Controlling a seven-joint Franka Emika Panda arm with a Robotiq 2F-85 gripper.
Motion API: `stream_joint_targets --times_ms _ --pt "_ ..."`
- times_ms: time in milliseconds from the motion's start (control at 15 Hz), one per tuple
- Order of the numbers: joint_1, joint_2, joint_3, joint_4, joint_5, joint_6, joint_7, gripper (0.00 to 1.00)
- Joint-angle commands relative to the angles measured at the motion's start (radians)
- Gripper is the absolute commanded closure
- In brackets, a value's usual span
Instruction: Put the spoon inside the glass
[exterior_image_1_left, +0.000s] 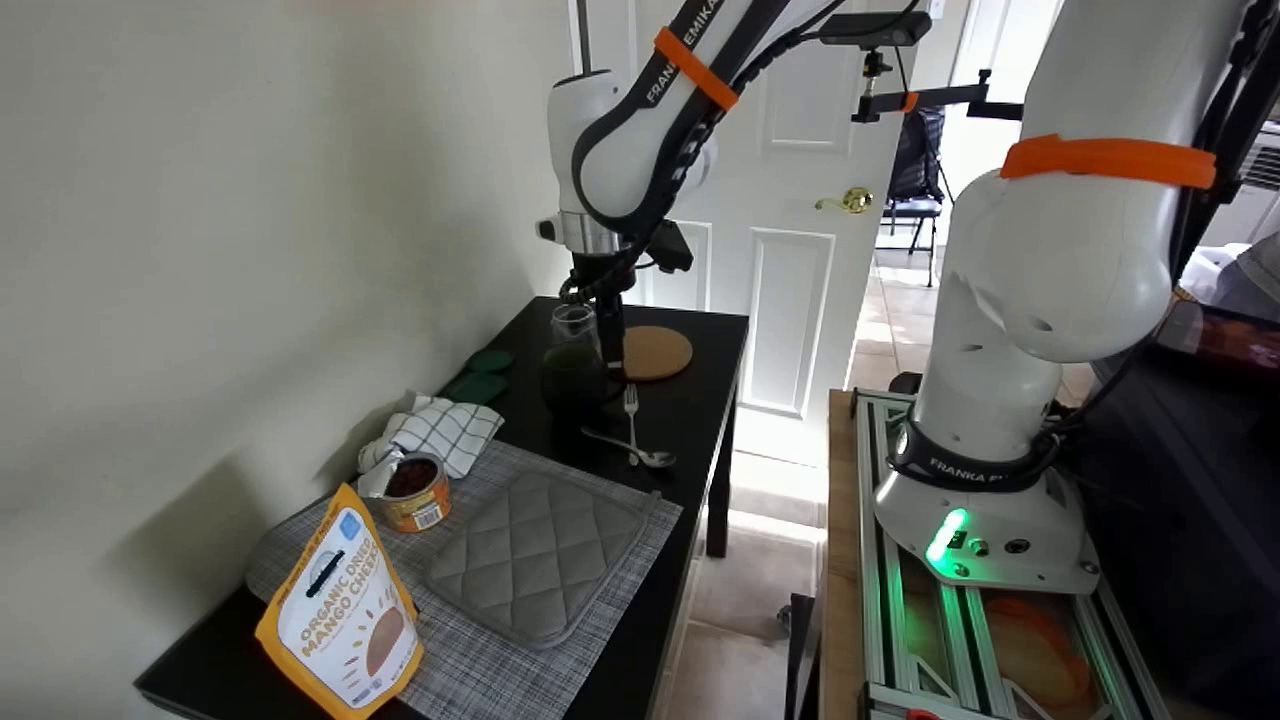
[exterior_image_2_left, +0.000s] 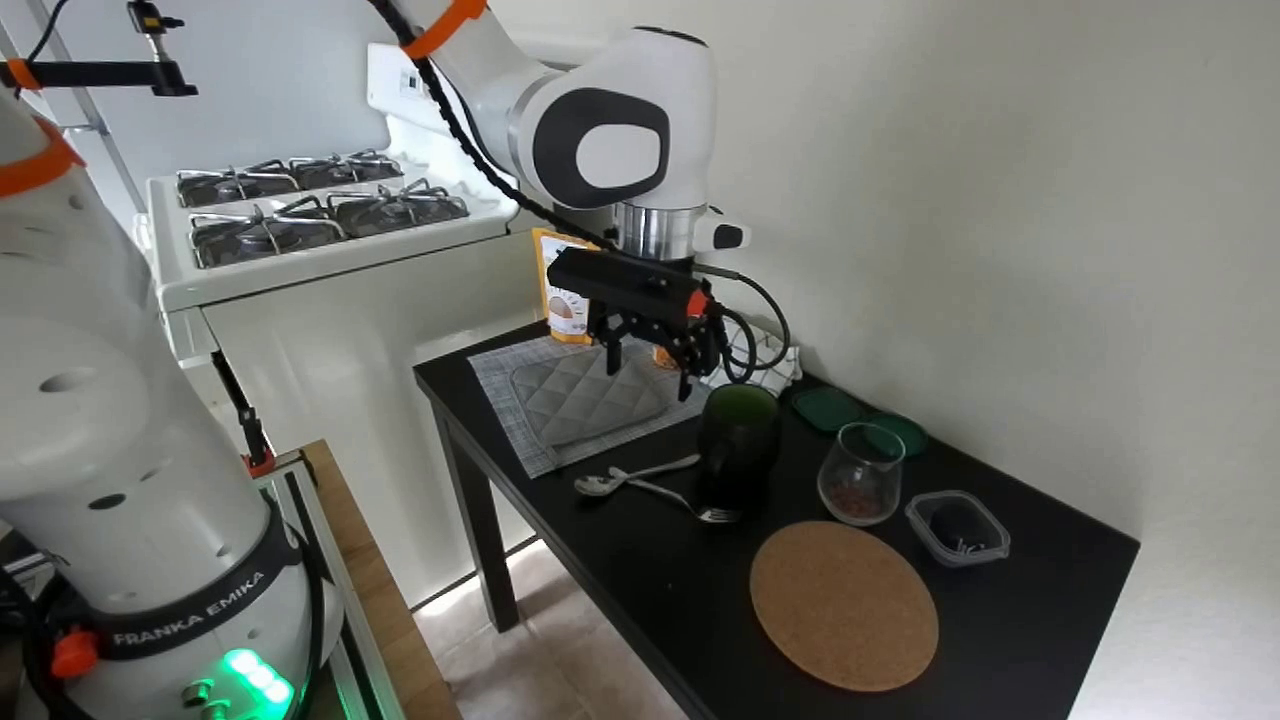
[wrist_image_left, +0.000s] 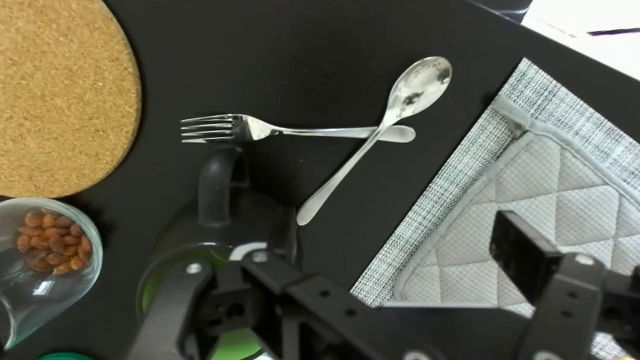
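- Closest in an exterior view, I saw a cork disc (exterior_image_2_left: 845, 605) lying flat on the black table (exterior_image_2_left: 1035, 610), with a small clear tub (exterior_image_2_left: 980, 553) near it.
- Just beyond stood the glass (exterior_image_2_left: 860, 462), upright, almonds (wrist_image_left: 52, 244) inside.
- Further along lay the spoon (wrist_image_left: 416, 91), outside the glass, its neck crossing over the handle of a fork (wrist_image_left: 252, 128).
- The spoon's handle end sat just beside a dark mug (exterior_image_2_left: 738, 440), which stood between spoon and glass.
- Above the table, near the mug, I had the gripper (exterior_image_2_left: 649, 379) hanging with jaws spread wide, free of any load.
- Farther back, a quilted gray pot holder (exterior_image_2_left: 580, 400) lay on a woven placemat (exterior_image_2_left: 512, 412).
- At the far end stood a yellow mango bag (exterior_image_2_left: 564, 312); a white stove (exterior_image_2_left: 345, 280) was beyond the table.
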Motion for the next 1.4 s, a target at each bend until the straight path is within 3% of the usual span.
stream_joint_targets --times_ms 0,333,600,867,1133,1200,1333 --pt "-0.012 0.016 0.009 0.019 0.104 -0.025 0.049 0.0" --pt "0.004 0.113 0.025 0.052 0.393 0.004 0.061 0.0" --pt "-0.023 0.222 0.056 0.108 0.626 -0.012 0.06 0.0" --pt "-0.06 0.282 0.084 0.123 0.691 -0.113 0.14 0.0" --pt "-0.053 0.275 0.089 0.084 0.64 -0.151 0.375 0.0" --pt "-0.067 0.285 0.096 0.098 0.651 -0.127 0.276 0.0" --pt "-0.064 0.286 0.1 0.094 0.65 -0.134 0.336 0.0"
